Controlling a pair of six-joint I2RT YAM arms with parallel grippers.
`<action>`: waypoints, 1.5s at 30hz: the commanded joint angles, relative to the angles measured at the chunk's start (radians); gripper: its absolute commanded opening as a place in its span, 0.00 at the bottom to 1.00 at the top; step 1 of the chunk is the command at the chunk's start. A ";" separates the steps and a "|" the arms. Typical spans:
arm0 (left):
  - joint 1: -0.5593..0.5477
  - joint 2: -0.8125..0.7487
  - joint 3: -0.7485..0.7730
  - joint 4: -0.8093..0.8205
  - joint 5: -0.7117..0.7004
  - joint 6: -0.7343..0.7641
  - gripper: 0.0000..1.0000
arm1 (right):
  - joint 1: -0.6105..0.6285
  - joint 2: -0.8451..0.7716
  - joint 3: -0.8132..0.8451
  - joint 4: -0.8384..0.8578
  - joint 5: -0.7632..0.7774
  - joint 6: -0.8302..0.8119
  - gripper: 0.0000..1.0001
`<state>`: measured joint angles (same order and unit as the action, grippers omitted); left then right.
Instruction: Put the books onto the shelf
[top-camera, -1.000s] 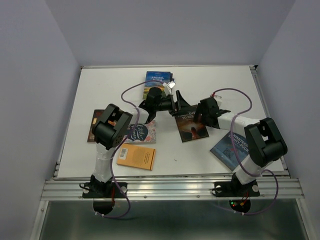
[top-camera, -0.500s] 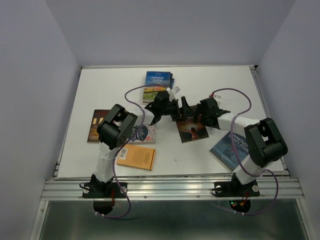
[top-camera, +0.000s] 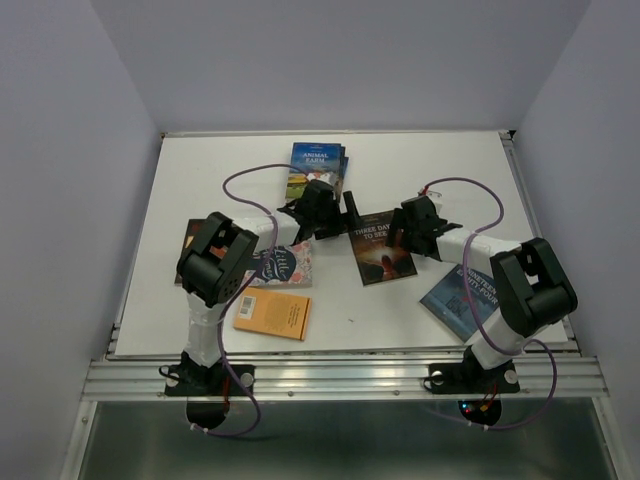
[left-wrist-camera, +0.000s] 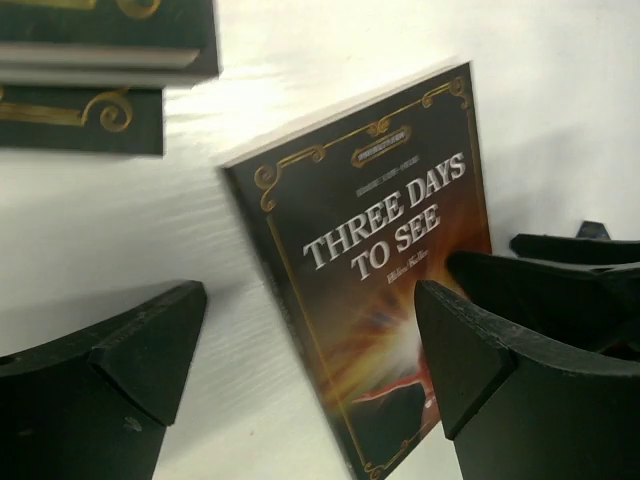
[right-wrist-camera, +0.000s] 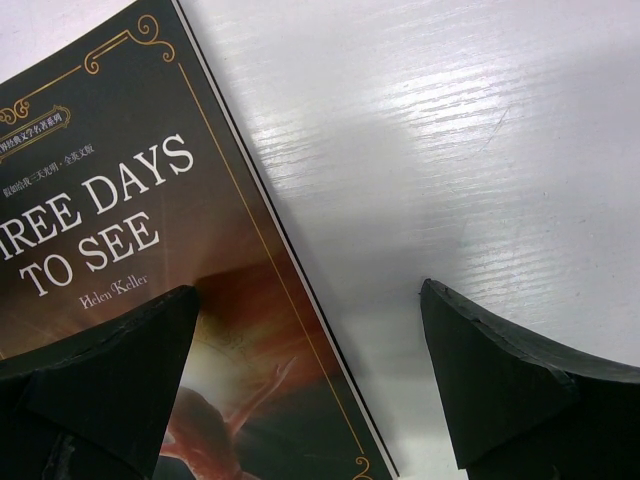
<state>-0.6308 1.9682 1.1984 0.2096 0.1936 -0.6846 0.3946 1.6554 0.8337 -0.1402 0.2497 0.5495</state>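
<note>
A dark paperback titled THREE DAYS TO SEE (top-camera: 383, 258) was found lying on the white table (top-camera: 200, 180) at the centre of the frame, with a plain orange paperback (top-camera: 273, 313) at lower left. The left gripper (left-wrist-camera: 310, 300) and right gripper (right-wrist-camera: 308, 298) were both held spread wide just over the dark book, nothing being gripped

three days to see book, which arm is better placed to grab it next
Probably right. The right gripper is open astride the book edge, one side over the cover, the other over bare table. The left gripper, also open, sits farther back from it.
</note>
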 joint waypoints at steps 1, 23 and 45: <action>0.002 0.037 0.070 -0.059 -0.065 0.026 0.99 | 0.032 0.096 -0.105 -0.253 -0.213 0.079 0.98; -0.012 0.101 0.046 0.396 0.453 -0.216 0.99 | 0.032 0.130 -0.107 -0.203 -0.362 0.061 0.98; 0.000 -0.090 -0.083 0.262 0.204 -0.138 0.99 | 0.032 0.106 -0.130 -0.174 -0.351 0.090 0.81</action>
<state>-0.6281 2.0121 1.1206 0.5873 0.5274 -0.9432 0.3962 1.6550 0.8066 -0.0071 -0.0006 0.5777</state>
